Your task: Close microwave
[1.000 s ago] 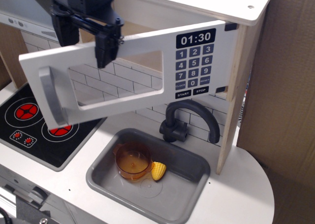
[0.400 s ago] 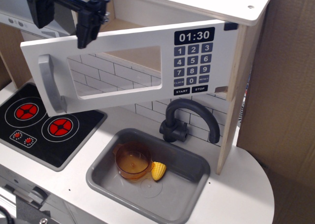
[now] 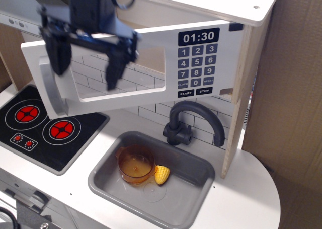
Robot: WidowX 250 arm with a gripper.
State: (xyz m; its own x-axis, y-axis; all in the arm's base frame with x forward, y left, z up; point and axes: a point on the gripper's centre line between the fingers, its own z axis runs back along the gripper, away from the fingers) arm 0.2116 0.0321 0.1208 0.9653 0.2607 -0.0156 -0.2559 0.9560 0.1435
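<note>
Partly blurred hand point(image 3: 86, 63) before microwave point(image 3: 151, 63)

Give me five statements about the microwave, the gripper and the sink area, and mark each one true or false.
1. The microwave door stands partly open. True.
2. The gripper has its fingers spread wide in front of the door. True.
3. The keypad display reads 02:45. False: it reads 01:30.
4. The sink holds an amber cup and a piece of corn. True.
5. The faucet is white. False: it is dark grey.
</note>
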